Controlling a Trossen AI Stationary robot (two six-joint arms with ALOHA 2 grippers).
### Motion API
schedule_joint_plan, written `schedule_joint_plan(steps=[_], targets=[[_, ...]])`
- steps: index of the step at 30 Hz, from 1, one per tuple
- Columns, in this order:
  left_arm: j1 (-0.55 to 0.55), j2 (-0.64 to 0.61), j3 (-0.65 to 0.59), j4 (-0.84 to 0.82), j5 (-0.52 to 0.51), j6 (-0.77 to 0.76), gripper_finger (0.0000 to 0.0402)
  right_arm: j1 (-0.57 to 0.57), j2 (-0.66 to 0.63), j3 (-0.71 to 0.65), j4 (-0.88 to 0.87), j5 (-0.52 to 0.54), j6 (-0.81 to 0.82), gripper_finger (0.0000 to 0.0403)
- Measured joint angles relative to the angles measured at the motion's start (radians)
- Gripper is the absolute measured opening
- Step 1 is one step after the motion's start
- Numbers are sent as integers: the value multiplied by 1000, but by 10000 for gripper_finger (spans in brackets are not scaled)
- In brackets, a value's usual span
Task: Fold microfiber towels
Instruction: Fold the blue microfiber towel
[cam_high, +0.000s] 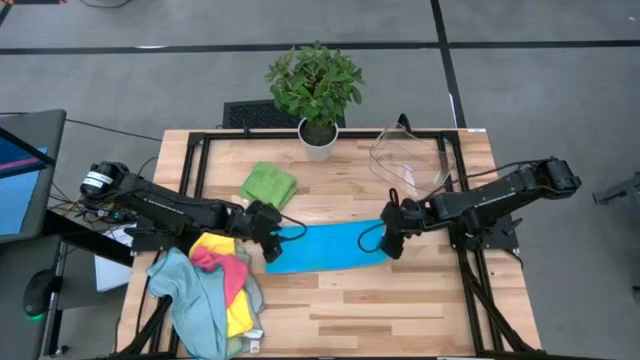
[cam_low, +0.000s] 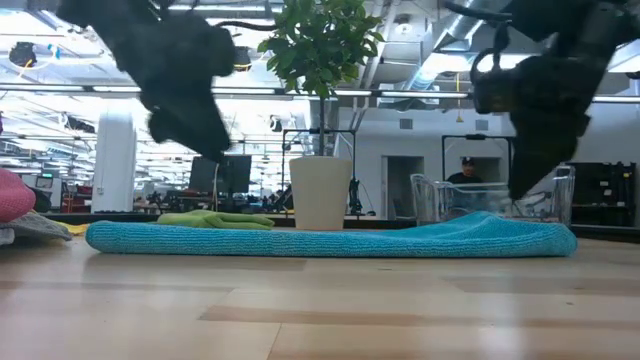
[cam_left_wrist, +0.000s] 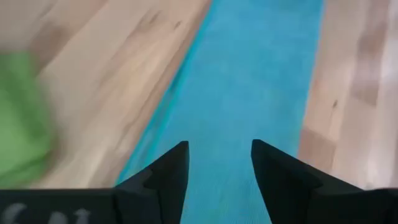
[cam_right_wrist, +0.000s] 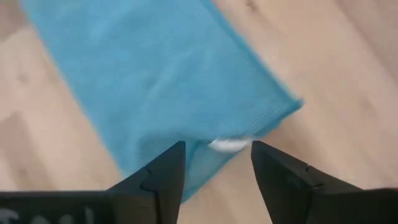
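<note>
A blue microfiber towel (cam_high: 325, 247) lies on the table, folded into a long strip that runs left to right. My left gripper (cam_high: 268, 243) hovers open over the strip's left end (cam_left_wrist: 249, 81), clear of the cloth in the low view (cam_low: 205, 140). Open too, my right gripper (cam_high: 392, 243) hangs just above the right end (cam_right_wrist: 186, 93), where a small white tag (cam_right_wrist: 229, 144) shows at the corner. A folded green towel (cam_high: 268, 185) lies flat farther back. Several loose towels (cam_high: 215, 290) in pale teal, pink and yellow are heaped at the near left.
A potted plant (cam_high: 318, 140) stands at the far edge in the middle. A clear plastic bin (cam_high: 410, 160) sits at the far right, behind my right arm. Bare wood (cam_high: 380, 310) stretches between the blue strip and the near edge.
</note>
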Motion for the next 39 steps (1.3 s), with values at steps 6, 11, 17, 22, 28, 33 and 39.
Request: schedule_joint_plan(steps=[6,11,17,22,28,33,39], targets=[[11,191,0,215,40,49,142,131,41,-36,14,3,173,198],[32,324,7,334,129,56,140,173,103,-36,92,26,202,197],[47,380,22,353,204,59,140,166,175,-35,141,22,202,195],[48,380,22,349,215,59,140,177,212,-35,196,-17,194,157],[48,380,22,347,217,60,139,217,180,-31,199,-18,207,44],[48,380,22,343,217,62,139,257,108,-30,183,13,252,20],[47,380,22,342,214,62,139,316,69,-30,123,50,331,45]])
